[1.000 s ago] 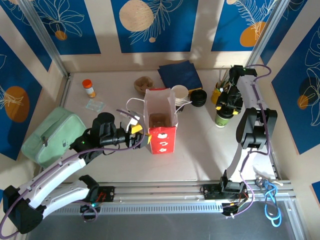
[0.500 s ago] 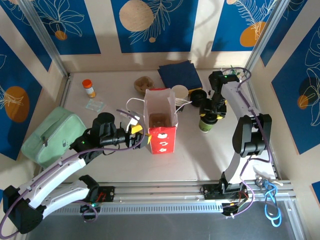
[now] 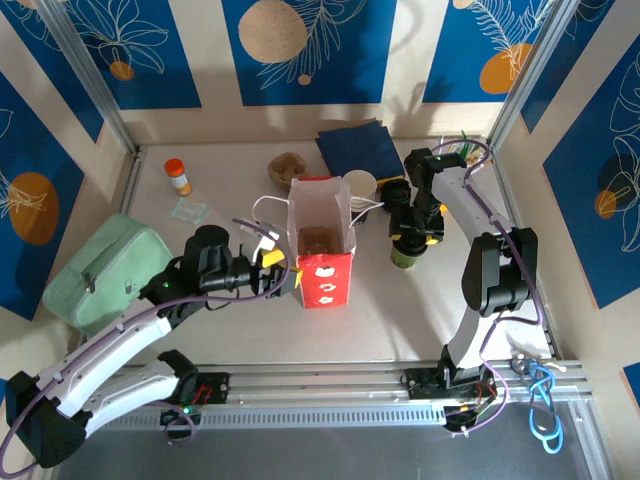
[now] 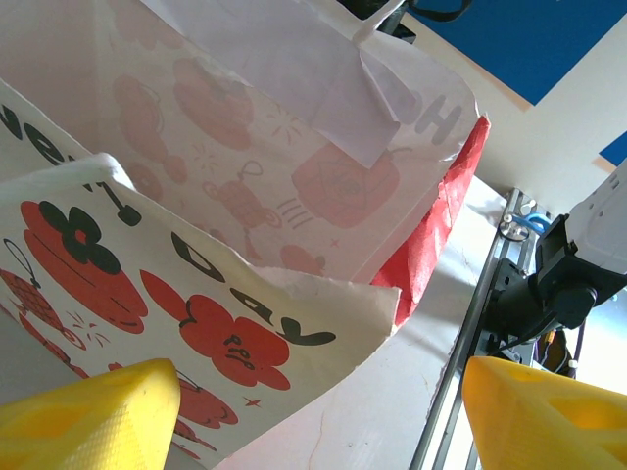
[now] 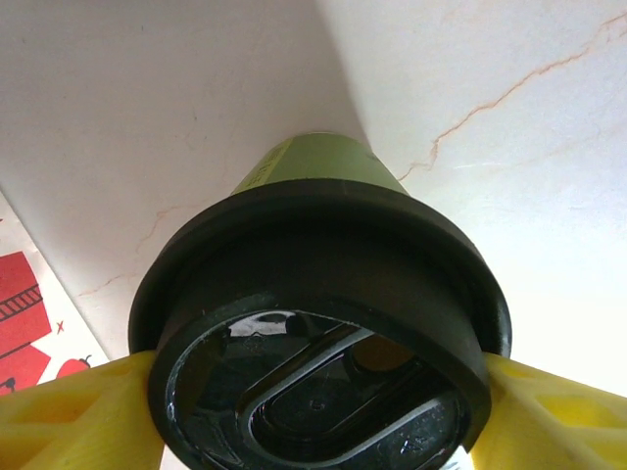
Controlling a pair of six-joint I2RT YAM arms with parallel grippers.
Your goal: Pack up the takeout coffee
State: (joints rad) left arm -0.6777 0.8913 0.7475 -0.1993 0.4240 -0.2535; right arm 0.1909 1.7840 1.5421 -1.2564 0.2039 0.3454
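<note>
Coffee: the takeout coffee (image 3: 404, 256) stands upright over the bench (image 3: 380, 310), to the right of the paper bag (image 3: 322, 252) and apart from it. From the right wrist its green side and round black lid (image 5: 323, 294) are plain. Whether its base touches the bench cannot be told.
Right tool: the right tool (image 3: 411, 234) comes down on the cup from above. Its yellow fingers (image 5: 69, 416) are opening on opposite sides of the lid's rim.
Left tool: the left tool (image 3: 282, 272) is at the bag's near left corner. Its yellow fingers (image 4: 88, 416) are spread wide, with the bag's printed front edge between them and neither finger pressing it.
Bag: it is red and white, upright, with its mouth open upward and something brownish at the bottom (image 3: 320, 238). The left wrist looks into its pale inner wall (image 4: 245, 147).
Behind the coffee: black lids (image 3: 398, 192) lie just beside a stack of white-rimmed cups (image 3: 360, 185), and a blue napkin (image 3: 362, 148) is farther back.
Left side: an orange-capped bottle (image 3: 178, 176) stands near the back, and a green pouch (image 3: 105, 270) lies at the edge.
</note>
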